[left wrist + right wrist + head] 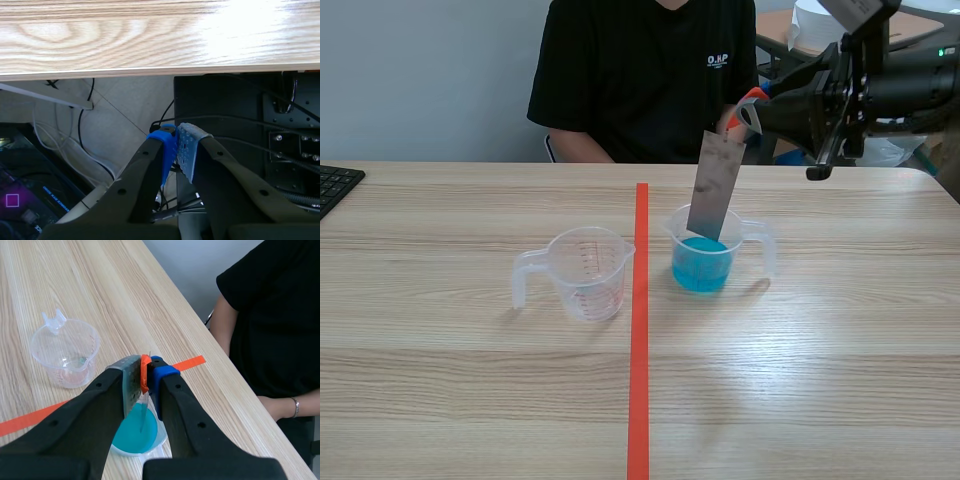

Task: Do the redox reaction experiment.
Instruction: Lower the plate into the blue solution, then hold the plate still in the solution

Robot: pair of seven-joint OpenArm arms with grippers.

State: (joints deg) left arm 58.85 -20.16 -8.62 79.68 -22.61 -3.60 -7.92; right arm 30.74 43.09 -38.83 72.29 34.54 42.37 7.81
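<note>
A clear beaker holding blue liquid point(702, 268) stands just right of the red tape line. A grey metal strip point(716, 190) with an orange top hangs tilted, its lower end inside that beaker. My right gripper point(750, 108) is shut on the strip's top, above the beaker. In the right wrist view the gripper point(142, 371) pinches the orange end point(145, 375), and the blue liquid point(131, 436) lies right below. An empty clear measuring beaker point(588, 272) point(65, 352) stands left of the line. My left gripper point(177, 150) is shut on nothing, below the table edge.
A person in a black shirt point(645, 75) sits across the table, one forearm point(280, 407) near the far edge. A black keyboard corner point(335, 186) lies at the far left. Under the table point(150, 40), cables and a black stand point(240, 125) show.
</note>
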